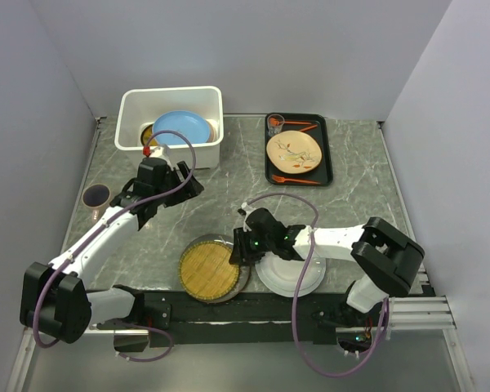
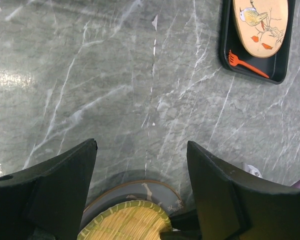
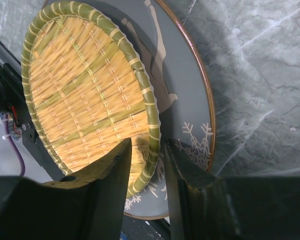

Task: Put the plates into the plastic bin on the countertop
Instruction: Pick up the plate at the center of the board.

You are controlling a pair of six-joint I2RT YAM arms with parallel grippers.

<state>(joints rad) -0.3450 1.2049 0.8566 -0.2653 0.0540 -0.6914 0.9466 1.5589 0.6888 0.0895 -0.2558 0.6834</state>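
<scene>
A straw-yellow woven plate (image 1: 210, 270), green-rimmed, lies on a dark deer-patterned plate (image 3: 186, 95) at lower centre of the overhead view. The right pincer (image 3: 147, 148) straddles its rim; whether it grips cannot be told. The left pincer (image 2: 141, 145) gapes empty above the tabletop (image 2: 115, 75).

Top cam overhead; wrist cams close, downward; both share deer plate (image 3: 190, 90).

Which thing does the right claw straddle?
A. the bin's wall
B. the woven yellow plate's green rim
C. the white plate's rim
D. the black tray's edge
B: in the right wrist view the right claw has one finger on each side of the green rim of the woven yellow plate, which lies on the dark deer plate.
</scene>
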